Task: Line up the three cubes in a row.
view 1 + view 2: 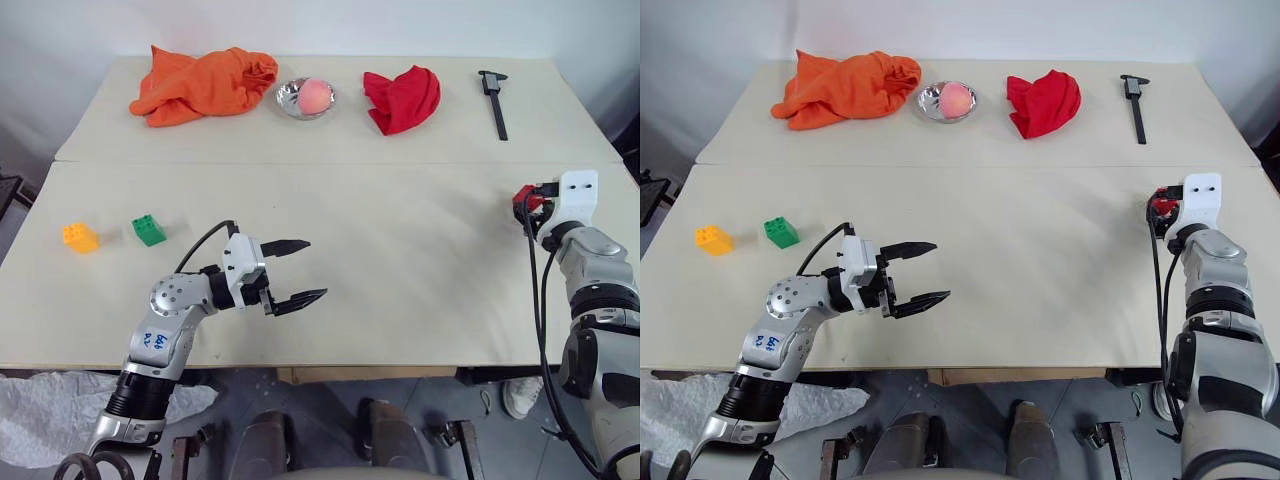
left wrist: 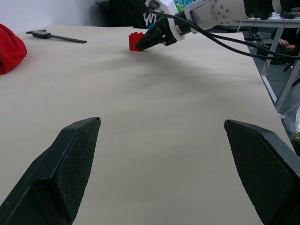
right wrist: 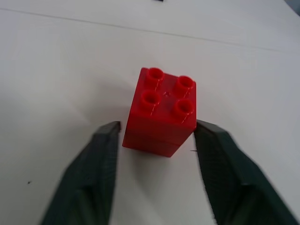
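red cube (image 3: 161,112) sits at the table's (image 1: 400,260) right edge, right gripper (image 3: 157,140) closing on it. green cube (image 1: 148,230) and yellow cube (image 1: 80,237) sit far left. left gripper (image 1: 300,272) spread apart.

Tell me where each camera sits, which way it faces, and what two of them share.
Left and right eye views: on the head, looking forward and down over the table; both arms show.
Left wrist view: on the left arm, looking across the table between the open left gripper fingers at the right gripper.
Right wrist view: on the right arm, looking down at the red cube between its fingers.
Shared: both wrist views show the red cube.
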Tool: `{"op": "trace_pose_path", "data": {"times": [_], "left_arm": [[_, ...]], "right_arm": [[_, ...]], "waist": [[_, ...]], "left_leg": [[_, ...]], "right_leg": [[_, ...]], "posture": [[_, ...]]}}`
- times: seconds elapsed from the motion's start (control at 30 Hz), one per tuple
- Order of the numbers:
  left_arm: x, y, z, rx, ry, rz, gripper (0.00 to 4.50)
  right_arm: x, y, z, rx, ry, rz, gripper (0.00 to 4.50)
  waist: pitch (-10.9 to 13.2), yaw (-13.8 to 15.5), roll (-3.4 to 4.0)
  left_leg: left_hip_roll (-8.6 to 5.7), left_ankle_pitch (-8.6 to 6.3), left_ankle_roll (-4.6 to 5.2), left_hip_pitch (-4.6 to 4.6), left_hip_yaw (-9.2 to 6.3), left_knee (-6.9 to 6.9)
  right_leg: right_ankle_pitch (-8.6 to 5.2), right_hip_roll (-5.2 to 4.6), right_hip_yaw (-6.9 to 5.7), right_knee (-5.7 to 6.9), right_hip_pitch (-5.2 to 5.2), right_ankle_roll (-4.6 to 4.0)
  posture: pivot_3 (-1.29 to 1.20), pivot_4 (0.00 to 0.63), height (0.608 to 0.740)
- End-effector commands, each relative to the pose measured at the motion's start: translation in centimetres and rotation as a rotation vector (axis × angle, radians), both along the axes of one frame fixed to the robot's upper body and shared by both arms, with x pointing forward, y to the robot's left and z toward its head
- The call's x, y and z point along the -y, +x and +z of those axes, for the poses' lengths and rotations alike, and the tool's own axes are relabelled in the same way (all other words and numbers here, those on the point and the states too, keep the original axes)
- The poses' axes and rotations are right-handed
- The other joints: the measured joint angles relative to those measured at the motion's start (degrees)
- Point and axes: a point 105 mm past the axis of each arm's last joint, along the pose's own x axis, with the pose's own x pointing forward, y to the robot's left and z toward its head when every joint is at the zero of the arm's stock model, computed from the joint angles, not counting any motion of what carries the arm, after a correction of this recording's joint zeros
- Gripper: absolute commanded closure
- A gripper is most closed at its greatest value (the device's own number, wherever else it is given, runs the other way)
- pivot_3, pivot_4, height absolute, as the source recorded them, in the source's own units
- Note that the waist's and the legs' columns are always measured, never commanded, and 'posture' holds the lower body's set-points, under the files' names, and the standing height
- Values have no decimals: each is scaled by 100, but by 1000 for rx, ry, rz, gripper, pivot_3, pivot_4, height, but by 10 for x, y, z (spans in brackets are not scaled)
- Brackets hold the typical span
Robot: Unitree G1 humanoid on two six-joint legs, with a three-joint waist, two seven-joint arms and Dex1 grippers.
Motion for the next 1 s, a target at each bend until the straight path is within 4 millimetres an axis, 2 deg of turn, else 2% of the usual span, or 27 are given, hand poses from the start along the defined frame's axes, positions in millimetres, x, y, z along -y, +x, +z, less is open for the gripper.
{"op": "trace_pose_path", "data": {"times": [0.03, 0.2, 0.3, 0.37, 0.47, 0.57, 0.73, 0.83, 1.0], "left_arm": [[-3, 0, 11, 64, 1, 9, 0], [-8, -1, 6, 57, 7, 28, 0], [-13, 0, 6, 57, 10, 48, 0], [-21, -2, 5, 55, 14, 66, 0], [-37, -7, 2, 40, 29, 88, 0], [-51, -13, -3, 18, 51, 102, 0], [-74, -23, -11, -25, 86, 147, 0], [-78, -25, -10, -22, 88, 169, 0], [-82, -29, -8, -18, 78, 209, 0]], "right_arm": [[-6, 4, 17, 82, 4, 43, 3050], [-20, 5, 20, 94, -21, 158, 3050], [-46, 6, 33, 147, -20, 345, 3050], [-86, 1, 44, 168, -42, 628, 3050], [-151, -28, 47, 129, -167, 1101, 3050], [-182, -48, 41, 85, -258, 1345, 3050], [-215, -50, 18, -49, -349, 1525, 3050], [-221, -44, 4, -88, -345, 1531, 3050], [-225, -39, -6, -107, -324, 1521, 3050]], "waist": [[0, -4, 0], [0, -5, 0], [0, -5, 1], [1, -11, 2], [5, -35, 10], [6, -16, 11], [8, -4, 9], [8, 3, 10], [8, -19, 10]], "left_leg": [[0, 0, 0, 0, 0, 0], [0, 0, 0, 1, 0, 0], [0, 0, 0, 0, 0, 0], [1, 0, 0, 1, 0, 0], [5, -1, -2, 5, 0, -3], [14, -4, -7, 5, 0, -2], [8, -6, -4, 0, -4, 8], [10, -6, -5, 0, -6, 6], [9, -8, -8, -1, -6, 5]], "right_leg": [[0, 0, 0, 0, 0, 0], [0, 0, 0, 0, 0, 0], [0, 0, 0, 0, 0, 0], [0, 0, 0, -1, 0, 1], [0, 3, 0, 0, 0, 1], [0, 8, -4, 0, -1, 1], [1, 2, -5, 2, 1, 0], [0, 3, -8, 6, -3, -2], [-1, 3, -9, 4, -3, -2]], "posture": [[0, 150, 740], [0, 150, 740], [0, 150, 740], [0, 150, 740], [0, 150, 740], [0, 150, 740], [0, 150, 740], [0, 150, 740], [0, 150, 740]]}}
